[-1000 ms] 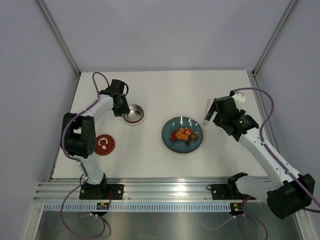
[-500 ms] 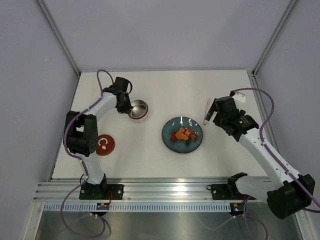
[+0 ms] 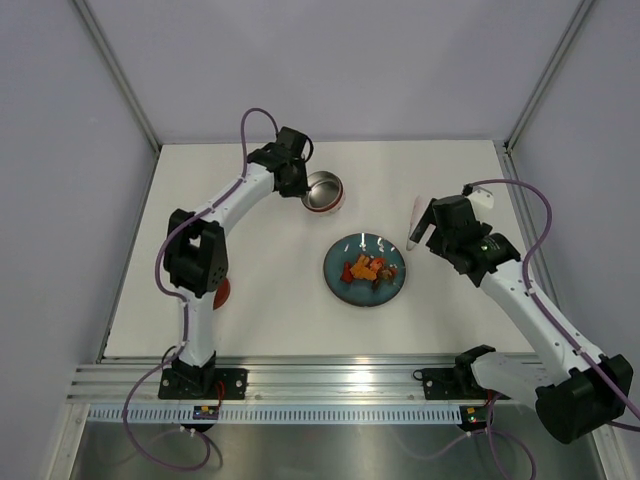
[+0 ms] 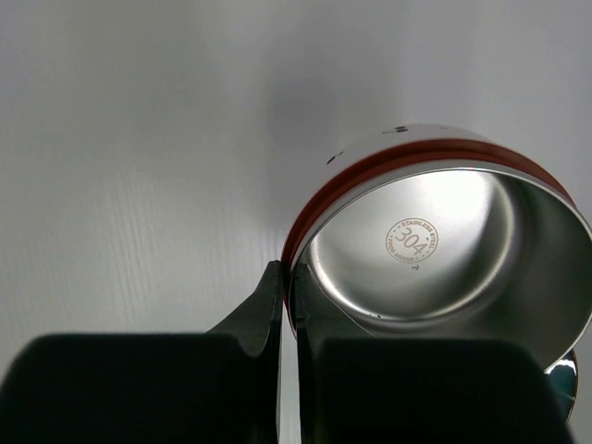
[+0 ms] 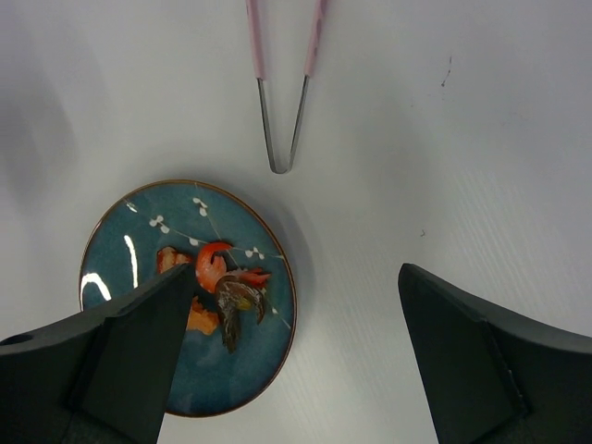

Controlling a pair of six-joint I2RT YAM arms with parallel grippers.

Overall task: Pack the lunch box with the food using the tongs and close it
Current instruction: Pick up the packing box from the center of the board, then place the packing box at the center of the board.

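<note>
Left black gripper (image 4: pixel 287 275) pinches the rim of the small round steel lunch box (image 4: pixel 462 296), tilted beyond the teal plate (image 3: pixel 340 283); right gripper (image 5: pixel 296 274) stands open just beside the pink-handled metal tongs (image 5: pixel 279 168).

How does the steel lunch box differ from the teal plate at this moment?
The lunch box is small, deep, shiny steel; the plate is wide, shallow and teal. The lunch box is empty; the plate holds the food. The left gripper pinches the lunch box's rim; no gripper touches the plate. Both are round.
</note>
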